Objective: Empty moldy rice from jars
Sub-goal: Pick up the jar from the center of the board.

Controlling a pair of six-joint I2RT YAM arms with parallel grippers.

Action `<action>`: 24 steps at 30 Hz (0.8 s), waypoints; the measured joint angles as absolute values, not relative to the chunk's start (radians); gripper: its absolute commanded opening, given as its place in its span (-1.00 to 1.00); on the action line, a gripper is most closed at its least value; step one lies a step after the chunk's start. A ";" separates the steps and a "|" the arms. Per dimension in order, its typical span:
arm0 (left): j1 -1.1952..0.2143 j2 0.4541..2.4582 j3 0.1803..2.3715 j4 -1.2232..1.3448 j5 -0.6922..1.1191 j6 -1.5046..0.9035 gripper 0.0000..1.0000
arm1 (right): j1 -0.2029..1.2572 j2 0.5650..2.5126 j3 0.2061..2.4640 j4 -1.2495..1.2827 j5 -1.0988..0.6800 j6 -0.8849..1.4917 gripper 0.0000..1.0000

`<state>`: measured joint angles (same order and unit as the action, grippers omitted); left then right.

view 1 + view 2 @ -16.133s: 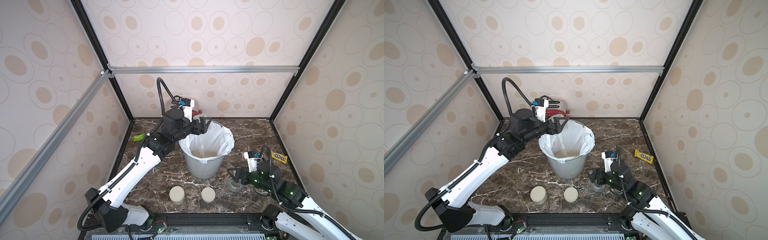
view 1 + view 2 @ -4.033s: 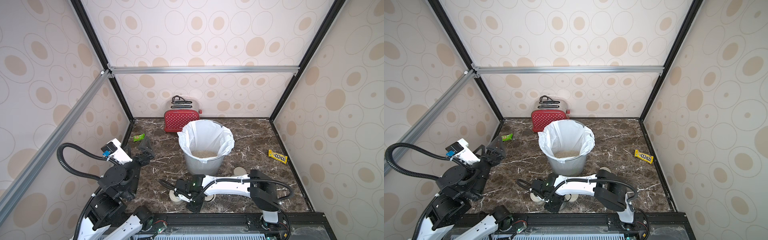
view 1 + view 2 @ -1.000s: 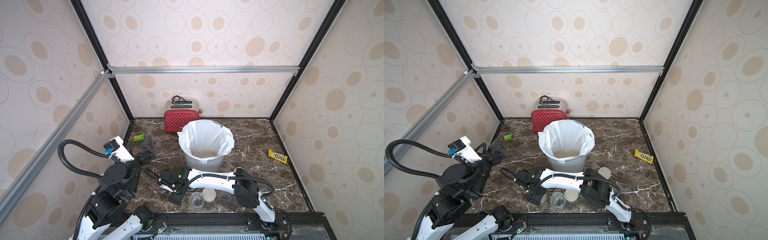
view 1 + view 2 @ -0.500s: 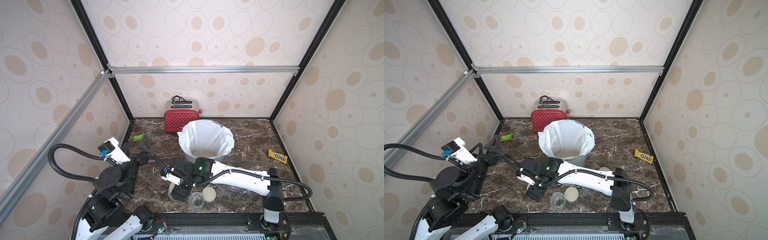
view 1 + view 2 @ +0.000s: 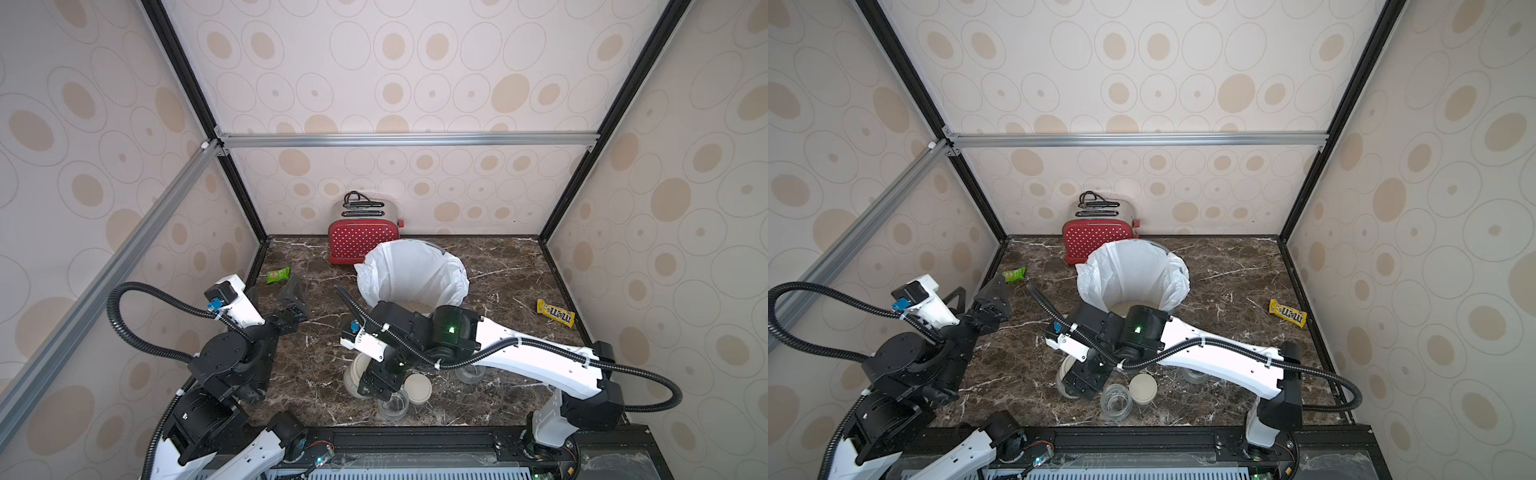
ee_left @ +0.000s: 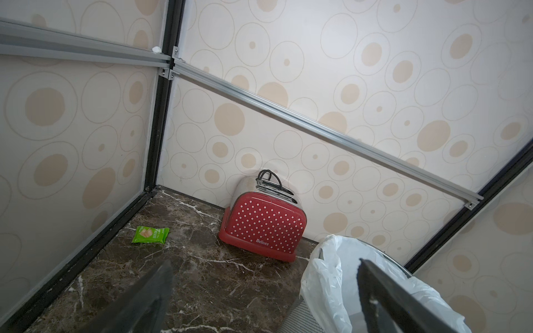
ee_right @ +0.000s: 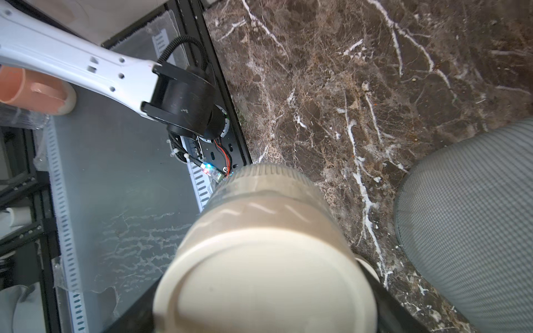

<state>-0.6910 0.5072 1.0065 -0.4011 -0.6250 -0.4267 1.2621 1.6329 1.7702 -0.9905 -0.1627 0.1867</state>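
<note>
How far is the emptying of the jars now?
Done: rice lies in the bin; one open jar stands empty beside a loose lid, and another jar looks empty under the right arm. In hand: the right end effector grips a lidded jar holding rice. Left: open it and pour; the left end effector is open.

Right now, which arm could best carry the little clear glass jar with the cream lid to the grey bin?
Right. The right gripper holds that lidded clear glass jar, near the white-lined grey bin. The left gripper hangs open and empty, farther away.
</note>
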 measured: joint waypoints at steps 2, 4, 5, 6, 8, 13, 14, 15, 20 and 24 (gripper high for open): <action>-0.691 0.525 1.011 -0.410 -0.587 -0.381 0.98 | 1.232 1.593 1.771 -0.999 -0.175 0.191 0.02; -0.691 0.550 1.023 -0.419 -0.536 -0.321 0.98 | 1.198 1.554 1.776 -1.011 -0.187 0.194 0.02; -0.691 0.569 1.034 -0.431 -0.497 -0.285 0.98 | 1.180 1.536 1.785 -1.023 -0.191 0.195 0.02; -0.691 0.586 1.045 -0.442 -0.476 -0.257 0.98 | 1.164 1.522 1.795 -1.031 -0.194 0.196 0.02; -0.691 0.637 1.078 -0.477 -0.423 -0.183 0.98 | 1.132 1.493 1.824 -1.047 -0.204 0.197 0.01; -0.691 0.728 1.115 -0.550 -0.342 -0.006 0.98 | 1.092 1.441 1.905 -1.090 -0.212 0.197 0.01; -0.691 0.738 1.115 -0.565 -0.322 0.031 0.98 | 1.086 1.435 1.921 -1.099 -0.213 0.197 0.00; -0.691 0.748 1.115 -0.575 -0.304 0.063 0.98 | 1.082 1.430 1.936 -1.108 -0.213 0.197 -0.01; -0.691 0.782 1.118 -0.647 -0.168 0.219 0.98 | 1.040 1.420 2.005 -1.150 -0.213 0.197 -0.05; -0.691 0.816 1.129 -0.689 -0.039 0.311 0.98 | 1.006 1.433 2.076 -1.184 -0.214 0.191 -0.04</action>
